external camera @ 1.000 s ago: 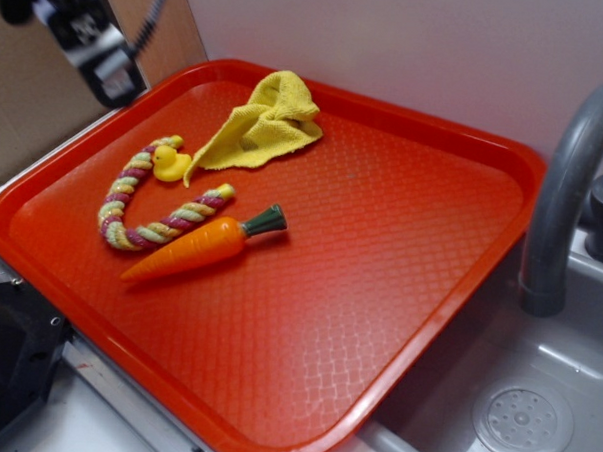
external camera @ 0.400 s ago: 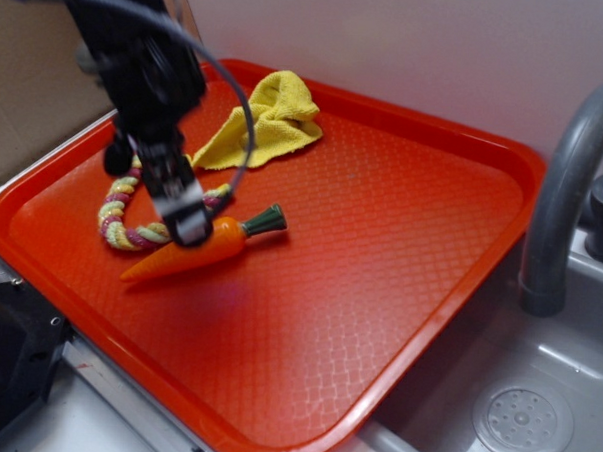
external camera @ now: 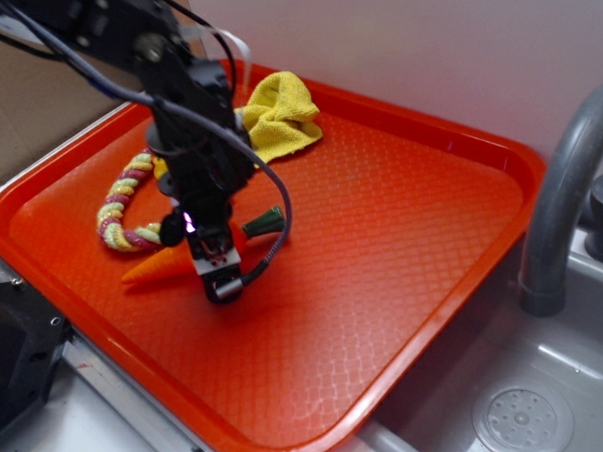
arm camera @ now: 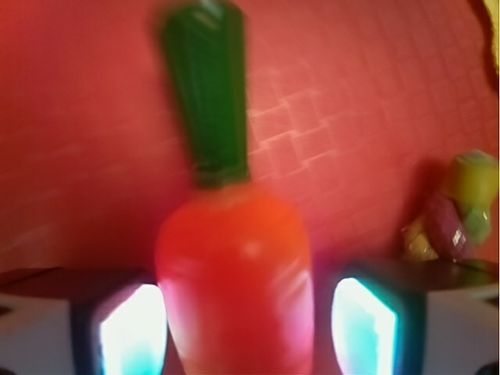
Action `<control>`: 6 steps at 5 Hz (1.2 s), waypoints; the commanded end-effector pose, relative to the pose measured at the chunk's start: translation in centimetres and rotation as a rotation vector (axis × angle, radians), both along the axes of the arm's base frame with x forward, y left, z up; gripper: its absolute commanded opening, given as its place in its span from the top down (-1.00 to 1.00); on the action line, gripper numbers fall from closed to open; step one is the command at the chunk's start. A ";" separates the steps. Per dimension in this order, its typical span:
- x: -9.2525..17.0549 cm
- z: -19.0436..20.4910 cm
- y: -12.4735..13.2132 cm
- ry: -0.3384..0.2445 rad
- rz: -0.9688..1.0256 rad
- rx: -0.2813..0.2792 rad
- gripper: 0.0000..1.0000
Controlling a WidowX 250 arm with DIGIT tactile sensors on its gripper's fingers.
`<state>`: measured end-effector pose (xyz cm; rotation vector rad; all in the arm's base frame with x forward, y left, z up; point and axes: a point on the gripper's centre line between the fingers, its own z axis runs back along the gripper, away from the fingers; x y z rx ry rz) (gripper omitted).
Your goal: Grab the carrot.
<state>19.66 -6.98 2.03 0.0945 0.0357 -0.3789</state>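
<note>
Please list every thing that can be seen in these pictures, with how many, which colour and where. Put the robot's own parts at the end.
tray: 1, red, on the counter beside the sink
carrot: 1, orange with green stem, lying on the tray's left part, between the tool's fingers
rope toy: 1, yellow, pink and green, curved, left of the carrot
cloth: 1, yellow, crumpled, at the tray's far edge
sink: 1, grey, right of the tray, drain at the bottom
faucet: 1, grey, over the sink
tool: 1, black, open, down over the carrot; fingers on both sides of it with gaps
arm: 1, black, coming from upper left
</note>
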 end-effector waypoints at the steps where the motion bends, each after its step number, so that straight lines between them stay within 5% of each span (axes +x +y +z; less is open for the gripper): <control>1: 0.5 -1.5 1.1 0.006 0.018 0.036 1.00; 2: 0.8 1.5 1.6 -0.004 0.068 0.022 1.00; 5: 1.0 16.3 6.5 -0.002 0.646 -0.092 1.00; 6: 0.6 19.0 6.8 -0.057 0.675 -0.120 1.00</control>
